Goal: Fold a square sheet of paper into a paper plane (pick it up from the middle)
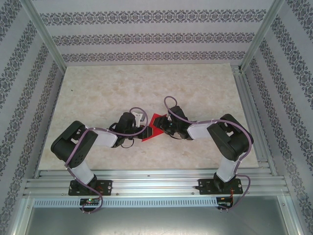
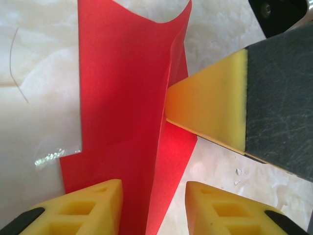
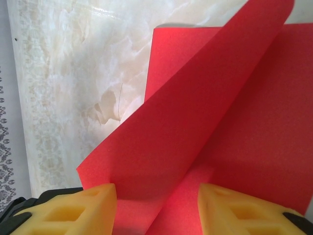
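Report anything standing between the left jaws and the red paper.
Nothing visible does: a raised fold of the square sheet of paper stands between the open jaws of the left gripper.

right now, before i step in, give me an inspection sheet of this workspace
surface: pale marbled table, flat
job's things: square sheet of paper, red, mid-table between the arms, partly folded with one flap standing up; not yet a plane
clutter: a few white flecks and a shiny scrap beside the sheet
grippers: left tool open, fingers either side of the raised flap; right tool open over the sheet, its yellow pad against the flap
cables: purple cables along both arms, off the sheet
surroundings: patterned walls, aluminium frame rails
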You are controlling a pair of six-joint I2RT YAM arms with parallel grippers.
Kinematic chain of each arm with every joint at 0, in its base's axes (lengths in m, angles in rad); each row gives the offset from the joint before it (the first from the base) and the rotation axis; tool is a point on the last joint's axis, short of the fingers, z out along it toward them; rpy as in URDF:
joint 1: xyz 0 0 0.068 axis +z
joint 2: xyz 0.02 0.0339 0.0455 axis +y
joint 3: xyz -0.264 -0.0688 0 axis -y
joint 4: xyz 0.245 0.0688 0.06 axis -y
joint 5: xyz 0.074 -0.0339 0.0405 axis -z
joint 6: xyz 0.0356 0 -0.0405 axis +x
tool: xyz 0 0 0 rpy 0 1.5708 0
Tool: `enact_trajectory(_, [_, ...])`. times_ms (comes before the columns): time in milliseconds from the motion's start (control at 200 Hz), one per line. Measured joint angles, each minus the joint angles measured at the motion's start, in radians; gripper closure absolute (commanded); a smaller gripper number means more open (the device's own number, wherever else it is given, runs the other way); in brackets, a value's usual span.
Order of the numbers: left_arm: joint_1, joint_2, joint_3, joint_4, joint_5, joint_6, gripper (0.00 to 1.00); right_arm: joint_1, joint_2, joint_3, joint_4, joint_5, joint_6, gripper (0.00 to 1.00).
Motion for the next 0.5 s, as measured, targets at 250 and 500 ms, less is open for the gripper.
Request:
enact_trajectory(250, [0.0,0.0,0.046,-0.058,-0.023,0.088,0.67,0.0,0.003,0.0,0.011,0.0,0.012,0.52])
enact_trajectory(500, [-0.003,0.027,0.063,-0.085,-0.036,0.118,0.68,0.0,0.009,0.0,0.029,-0.001,0.019,0.52])
